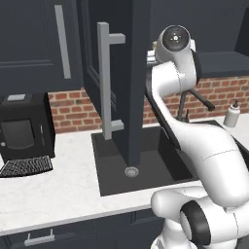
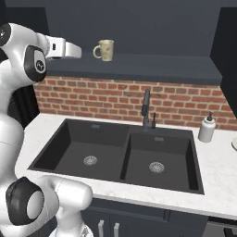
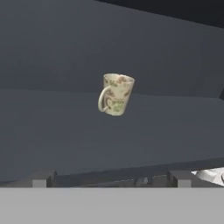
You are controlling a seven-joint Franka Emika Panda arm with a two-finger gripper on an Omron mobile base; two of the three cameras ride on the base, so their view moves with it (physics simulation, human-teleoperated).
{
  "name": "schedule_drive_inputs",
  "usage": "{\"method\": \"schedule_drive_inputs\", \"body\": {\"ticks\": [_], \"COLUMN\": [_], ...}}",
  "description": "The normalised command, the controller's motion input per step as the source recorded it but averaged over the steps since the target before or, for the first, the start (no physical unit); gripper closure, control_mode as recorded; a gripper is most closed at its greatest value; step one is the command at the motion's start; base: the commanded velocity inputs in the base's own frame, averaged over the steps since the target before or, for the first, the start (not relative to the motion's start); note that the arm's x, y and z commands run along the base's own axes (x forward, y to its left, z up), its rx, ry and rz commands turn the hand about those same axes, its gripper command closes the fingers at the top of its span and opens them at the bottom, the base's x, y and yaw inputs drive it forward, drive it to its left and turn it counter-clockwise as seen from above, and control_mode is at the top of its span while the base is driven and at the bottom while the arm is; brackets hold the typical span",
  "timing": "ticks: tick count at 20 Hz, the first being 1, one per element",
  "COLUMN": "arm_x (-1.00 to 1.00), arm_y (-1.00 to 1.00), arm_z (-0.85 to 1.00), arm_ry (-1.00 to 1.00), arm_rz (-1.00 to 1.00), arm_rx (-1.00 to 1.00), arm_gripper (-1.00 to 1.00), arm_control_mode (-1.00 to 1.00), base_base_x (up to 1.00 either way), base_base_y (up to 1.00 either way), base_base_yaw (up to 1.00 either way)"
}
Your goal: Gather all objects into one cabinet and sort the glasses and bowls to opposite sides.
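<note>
Gripper [image 3: 109, 180] jaws spread wide, holding nothing, aimed at 1 cream speckled mug [image 3: 116, 94] standing upright on the open cabinet [image 2: 139, 67] shelf above the sink [image 2: 120, 152], handle leftward.

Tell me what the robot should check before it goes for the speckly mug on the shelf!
1. Cabinet door swung open: ok.
2. Cream speckled mug standing upright on the cabinet shelf: ok.
3. Gripper open with nothing between its fingers: ok.
4. Gripper pointed at the mug, which sits near the middle of the hand view: ok.
5. Gripper close enough to close on the mug: not ok, a stretch of shelf lies between them.
6. Where the red mugs and black bowl are: cannot tell.
</note>
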Motion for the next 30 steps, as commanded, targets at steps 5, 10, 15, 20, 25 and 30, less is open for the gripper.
{"method": "schedule_drive_inputs", "body": {"ticks": [5, 10, 15, 20, 25, 30], "arm_x": [0.61, 0.41, 0.31, 0.27, 0.31, 0.21], "arm_y": [0.03, 0.00, 0.00, 0.00, 0.00, -0.01], "arm_z": [0.04, 0.00, 0.00, 0.00, -0.01, -0.03], "arm_ry": [0.00, -0.02, -0.05, -0.05, -0.02, -0.06], "arm_rz": [0.00, 0.00, 0.00, 0.00, 0.00, 0.00], "arm_rx": [0.00, 0.00, 0.00, 0.00, 0.00, 0.00], "arm_gripper": [-1.00, -1.00, -1.00, -1.00, -1.00, -1.00], "arm_control_mode": [-1.00, -1.00, -1.00, -1.00, -1.00, -1.00], "base_base_x": [0.00, 0.00, 0.00, 0.00, 0.00, 0.00], "base_base_y": [0.00, 0.00, 0.00, 0.00, 0.00, 0.00], "base_base_yaw": [0.00, 0.00, 0.00, 0.00, 0.00, 0.00]}}
